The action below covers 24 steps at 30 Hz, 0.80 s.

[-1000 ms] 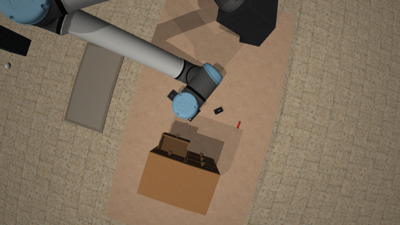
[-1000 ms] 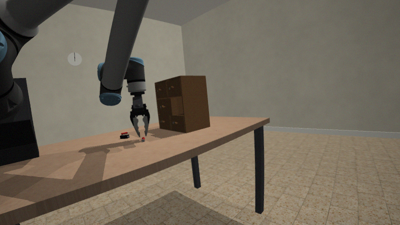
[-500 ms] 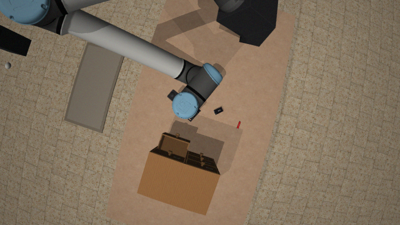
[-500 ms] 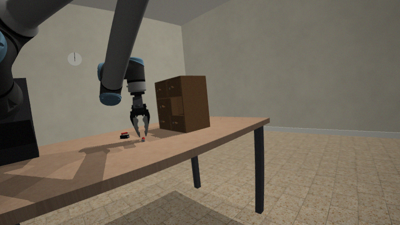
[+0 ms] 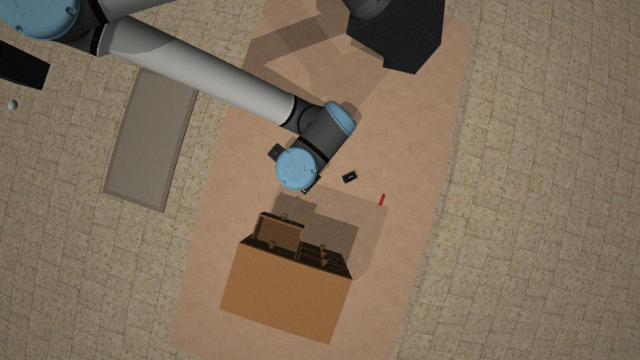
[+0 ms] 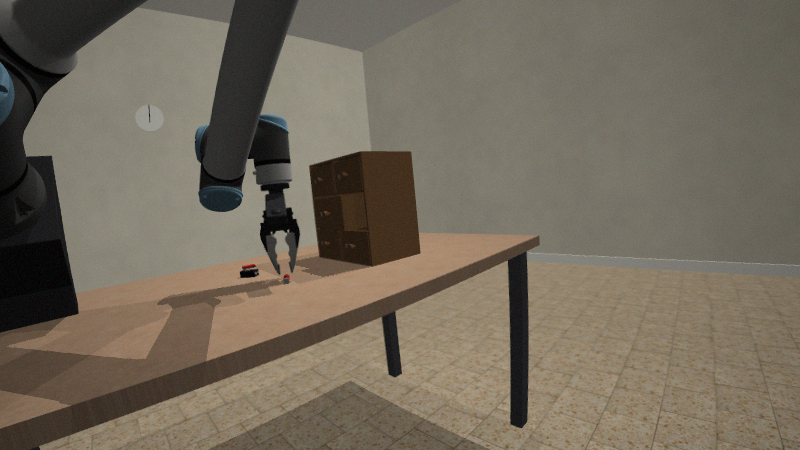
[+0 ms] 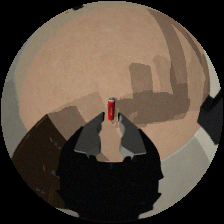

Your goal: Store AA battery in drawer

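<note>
You're hovering one gripper (image 6: 285, 272) (image 7: 111, 113) over the table (image 5: 416, 111) (image 6: 464, 246) (image 7: 75, 60), its two fingertips standing narrowly apart with nothing between them. One red AA battery (image 6: 286, 278) (image 7: 111, 109) is lying just below the tips, at lower centre-left of the exterior frame and mid-frame in the wrist view. One chest (image 5: 286, 290) (image 6: 391, 207) (image 7: 37, 162) is standing upright at lower centre of the top frame, one drawer (image 5: 278, 233) (image 6: 353, 211) sticking out; its letter isn't readable. Right of centre there, one black item (image 5: 349, 177) (image 6: 249, 273) and one slim red item (image 5: 382, 200) (image 6: 248, 266) are lying apart.

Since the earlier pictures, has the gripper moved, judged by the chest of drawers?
No, I see no clear movement. In the exterior view, the gripper hangs at the same place, beside the chest of drawers.
</note>
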Each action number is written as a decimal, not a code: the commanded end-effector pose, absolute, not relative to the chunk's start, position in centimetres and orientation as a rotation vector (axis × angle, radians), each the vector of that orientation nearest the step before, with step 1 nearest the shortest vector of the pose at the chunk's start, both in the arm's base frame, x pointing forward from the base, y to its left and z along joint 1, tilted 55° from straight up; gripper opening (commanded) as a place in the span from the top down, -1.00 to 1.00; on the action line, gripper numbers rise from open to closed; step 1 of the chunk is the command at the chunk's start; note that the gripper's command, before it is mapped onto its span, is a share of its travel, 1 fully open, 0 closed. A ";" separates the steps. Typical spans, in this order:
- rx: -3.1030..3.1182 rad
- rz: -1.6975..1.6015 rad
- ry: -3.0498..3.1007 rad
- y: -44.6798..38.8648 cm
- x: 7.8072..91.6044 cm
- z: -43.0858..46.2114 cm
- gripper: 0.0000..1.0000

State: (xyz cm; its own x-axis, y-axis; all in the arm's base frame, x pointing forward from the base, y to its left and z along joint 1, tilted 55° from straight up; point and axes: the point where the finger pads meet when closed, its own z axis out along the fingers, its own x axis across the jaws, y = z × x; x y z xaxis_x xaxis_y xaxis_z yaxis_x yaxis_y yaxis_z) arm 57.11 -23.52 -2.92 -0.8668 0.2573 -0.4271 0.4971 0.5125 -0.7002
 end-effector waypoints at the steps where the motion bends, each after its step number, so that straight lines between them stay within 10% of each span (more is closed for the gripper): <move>1: 0.635 -1.280 2.488 -23.6 57.1 -3.0 0.66; 24: 0.635 -1.280 2.488 -25.1 57.2 -4.1 0.66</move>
State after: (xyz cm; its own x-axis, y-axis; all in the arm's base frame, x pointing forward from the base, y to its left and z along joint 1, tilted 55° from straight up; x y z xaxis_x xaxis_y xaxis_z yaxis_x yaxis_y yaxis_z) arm 57.19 -25.04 -3.99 -0.8668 0.2574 -0.4270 0.4971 0.5125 -0.7002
